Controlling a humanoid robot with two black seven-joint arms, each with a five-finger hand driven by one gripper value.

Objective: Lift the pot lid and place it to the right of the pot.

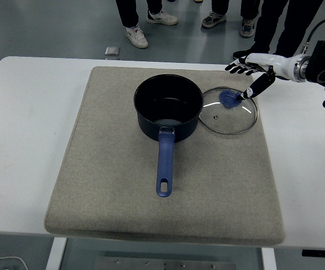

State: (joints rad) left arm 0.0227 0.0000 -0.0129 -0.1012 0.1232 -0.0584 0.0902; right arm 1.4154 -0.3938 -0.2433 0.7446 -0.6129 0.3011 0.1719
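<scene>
Now you see the pot lid (228, 110) lying flat on the mat (94, 169), just right of the pot (168, 106); your right hand (251, 72) spreads its fingers, one seemingly touching the knob (228, 99).

White table (27, 112) w/ grey mat (123, 197), apparently centred, directly on it.

Mat (111, 185) bare left and front of pot (168, 107), lid (228, 110) (touching pot's right side) blocking there
</scene>
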